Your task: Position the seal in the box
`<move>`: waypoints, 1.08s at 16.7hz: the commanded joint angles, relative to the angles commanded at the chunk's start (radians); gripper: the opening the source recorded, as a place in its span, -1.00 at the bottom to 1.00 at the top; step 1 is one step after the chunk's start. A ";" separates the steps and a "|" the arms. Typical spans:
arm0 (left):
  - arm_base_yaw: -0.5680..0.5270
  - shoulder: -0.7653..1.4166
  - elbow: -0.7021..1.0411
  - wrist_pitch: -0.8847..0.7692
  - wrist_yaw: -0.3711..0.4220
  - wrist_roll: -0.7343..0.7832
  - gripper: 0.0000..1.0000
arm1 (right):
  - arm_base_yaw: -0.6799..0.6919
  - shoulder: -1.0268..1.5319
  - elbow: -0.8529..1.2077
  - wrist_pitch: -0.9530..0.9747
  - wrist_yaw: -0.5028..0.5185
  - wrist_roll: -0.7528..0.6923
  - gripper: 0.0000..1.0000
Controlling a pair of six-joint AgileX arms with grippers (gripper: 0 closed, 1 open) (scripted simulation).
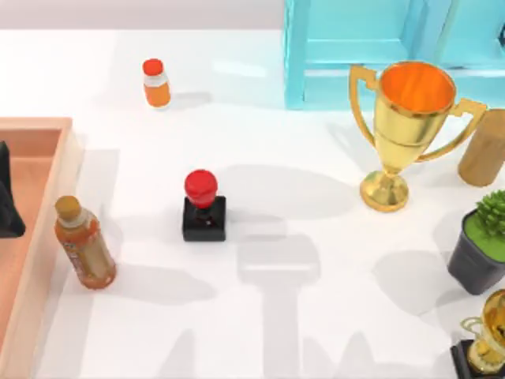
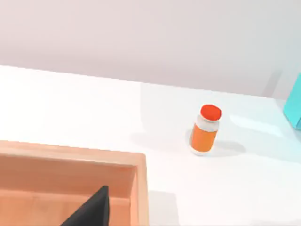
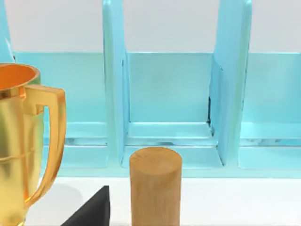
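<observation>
The seal (image 1: 203, 207), a glossy red knob on a black square base, stands upright on the white table, left of centre. The box (image 1: 35, 130) is a salmon-orange tray at the table's left edge; its corner (image 2: 70, 153) also appears in the left wrist view. My left gripper (image 1: 8, 201) is a dark shape over the box at the picture's left edge, well left of the seal; a black part of it (image 2: 89, 212) hangs over the box floor. A black part of my right gripper (image 3: 89, 212) sits low beside a wooden cylinder, far from the seal.
An amber bottle (image 1: 84, 243) stands against the box's right wall. A small orange bottle (image 1: 156, 83) (image 2: 205, 130) is at the back left. A gold trophy (image 1: 402, 126), wooden cylinder (image 1: 483, 150) (image 3: 155, 186), potted plant (image 1: 483, 245), small trophy (image 1: 489, 339) and blue cabinet (image 1: 387, 47) crowd the right.
</observation>
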 joint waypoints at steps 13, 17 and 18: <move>-0.281 1.211 1.057 -0.825 -0.016 -0.265 1.00 | 0.000 0.000 0.000 0.000 0.000 0.000 1.00; -0.364 1.516 1.337 -1.023 -0.013 -0.311 1.00 | 0.000 0.000 0.000 0.000 0.000 0.000 1.00; -0.381 1.576 1.395 -1.060 -0.011 -0.319 1.00 | 0.000 0.000 0.000 0.000 0.000 0.000 1.00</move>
